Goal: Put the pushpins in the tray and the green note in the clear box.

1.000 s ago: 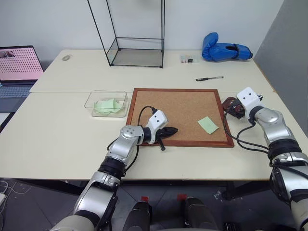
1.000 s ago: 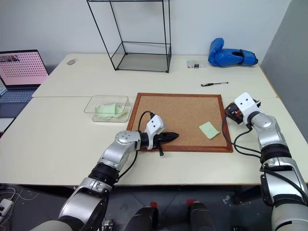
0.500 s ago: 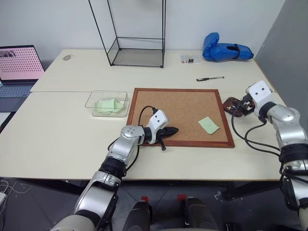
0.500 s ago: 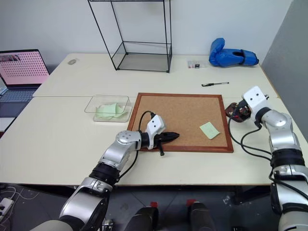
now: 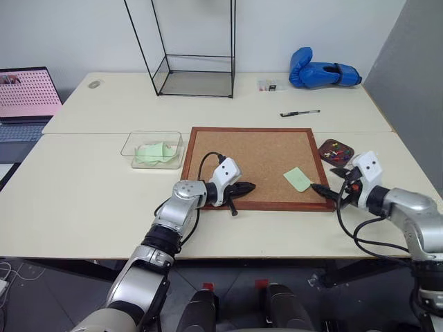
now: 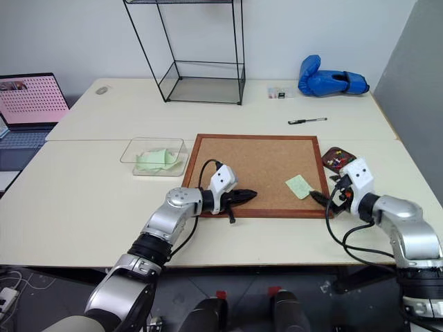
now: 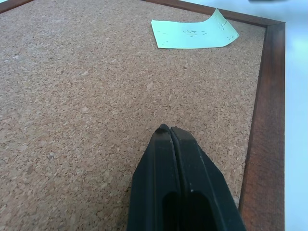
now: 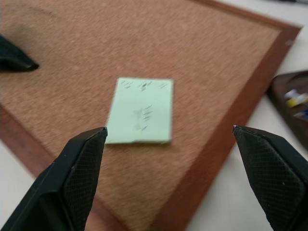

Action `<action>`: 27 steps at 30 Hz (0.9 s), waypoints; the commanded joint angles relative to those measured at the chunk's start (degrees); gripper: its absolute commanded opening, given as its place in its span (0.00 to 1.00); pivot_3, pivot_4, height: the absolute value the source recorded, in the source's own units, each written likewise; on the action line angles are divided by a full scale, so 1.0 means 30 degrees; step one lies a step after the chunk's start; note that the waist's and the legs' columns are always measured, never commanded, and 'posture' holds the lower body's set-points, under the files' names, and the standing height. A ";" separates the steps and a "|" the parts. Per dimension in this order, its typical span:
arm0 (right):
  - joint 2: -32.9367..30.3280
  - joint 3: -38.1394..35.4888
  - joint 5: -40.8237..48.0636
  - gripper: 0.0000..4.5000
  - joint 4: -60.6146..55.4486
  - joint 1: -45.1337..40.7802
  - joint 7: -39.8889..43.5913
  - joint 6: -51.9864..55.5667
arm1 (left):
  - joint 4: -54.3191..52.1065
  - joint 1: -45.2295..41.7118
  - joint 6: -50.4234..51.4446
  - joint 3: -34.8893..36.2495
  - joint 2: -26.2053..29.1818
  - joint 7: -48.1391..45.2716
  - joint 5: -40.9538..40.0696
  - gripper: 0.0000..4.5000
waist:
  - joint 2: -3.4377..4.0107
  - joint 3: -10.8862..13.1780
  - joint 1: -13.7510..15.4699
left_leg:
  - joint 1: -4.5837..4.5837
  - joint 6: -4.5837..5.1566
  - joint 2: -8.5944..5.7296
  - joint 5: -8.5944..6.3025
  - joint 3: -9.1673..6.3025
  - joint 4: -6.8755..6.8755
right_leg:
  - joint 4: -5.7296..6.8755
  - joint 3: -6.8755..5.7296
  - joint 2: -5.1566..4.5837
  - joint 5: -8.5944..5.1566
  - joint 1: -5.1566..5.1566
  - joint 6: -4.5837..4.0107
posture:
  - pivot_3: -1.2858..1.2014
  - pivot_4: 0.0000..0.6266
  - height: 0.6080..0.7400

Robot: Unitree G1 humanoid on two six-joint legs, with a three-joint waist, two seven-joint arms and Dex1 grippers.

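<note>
The green note point(image 5: 298, 179) lies flat on the corkboard point(image 5: 249, 155) near its right edge. My right gripper point(image 5: 327, 189) is open at the board's near right corner. It faces the green note point(image 8: 141, 110), which sits between and beyond its fingers point(image 8: 77, 163), apart from them. The tray point(image 5: 336, 152) stands just right of the board and holds small coloured pins. I cannot pick out the pushpins among them. My left gripper point(image 5: 248, 187) is shut and empty, resting low over the board's near edge, its fingertips point(image 7: 166, 131) aimed toward the note point(image 7: 192, 34). The clear box point(image 5: 152, 149) sits left of the board.
Crumpled pale green papers point(image 5: 154, 152) lie in the clear box. At the back stand a tall black wire-framed glass case point(image 5: 197, 48), a blue boxing glove point(image 5: 322, 71) and a pen point(image 5: 301, 113). A laptop point(image 5: 28, 93) is at the far left.
My right arm pulled back from the tray toward me and to the left, and its open gripper turned to face the note. The left arm stayed still.
</note>
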 commanded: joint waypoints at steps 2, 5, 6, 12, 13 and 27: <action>-0.1829 0.1559 -0.3083 0.98 -0.0703 0.0427 0.0778 -0.4753 | 0.0654 0.0362 0.0304 -0.0420 0.0158 0.0145 0.0558 0.00 | -0.0001 0.0001 -0.0014 | 0.0003 0.0000 0.0000 0.0000 0.0002 0.0000 | -0.0001 -0.0004 0.0000 -0.0001 -0.0001 0.0002 | 0.52 0.24 1.00; -0.2321 0.2274 -0.3960 0.98 -0.0167 -0.0004 0.1297 -0.6440 | 0.0683 0.0336 0.0298 -0.0404 0.0144 0.0143 0.0533 0.00 | -0.0007 0.0004 -0.0016 | 0.0004 -0.0001 0.0005 -0.0001 0.0005 -0.0001 | -0.0005 -0.0006 0.0003 -0.0003 -0.0002 0.0001 | 0.52 0.24 1.00; -0.2409 0.2466 -0.4153 0.98 0.0008 -0.0171 0.1460 -0.6826 | 0.0694 0.0329 0.0291 -0.0403 0.0136 0.0141 0.0529 0.00 | -0.0013 0.0007 -0.0017 | 0.0006 -0.0001 0.0009 -0.0001 0.0005 -0.0002 | -0.0007 -0.0008 0.0004 -0.0003 -0.0001 0.0002 | 0.52 0.24 1.00; -0.2606 0.3869 -0.5722 0.98 0.2052 -0.1699 0.2297 -0.8950 | 0.0667 0.0344 0.0321 -0.0381 0.0103 0.0134 0.0487 0.00 | -0.0015 0.0009 -0.0017 | 0.0003 -0.0001 0.0007 0.0000 0.0005 -0.0001 | -0.0007 -0.0004 0.0004 -0.0002 -0.0002 0.0003 | 0.52 0.24 1.00; -0.2595 0.4086 -0.5969 0.98 0.2466 -0.2016 0.2417 -0.9252 | 0.0660 0.0348 0.0326 -0.0383 0.0104 0.0133 0.0487 0.00 | -0.0015 0.0008 -0.0011 | 0.0004 -0.0001 0.0006 0.0000 0.0007 -0.0001 | -0.0007 -0.0003 0.0004 -0.0002 -0.0002 0.0003 | 0.52 0.24 1.00; -0.2653 0.6137 -0.7981 0.54 0.6236 -0.4997 0.4408 -1.2163 | 0.0450 0.0438 0.0458 -0.0336 0.0170 0.0182 0.0452 0.00 | -0.0018 0.0010 -0.0012 | 0.0008 -0.0001 0.0005 0.0000 0.0004 -0.0003 | -0.0005 -0.0003 0.0002 -0.0001 -0.0001 0.0003 | 0.52 0.24 1.00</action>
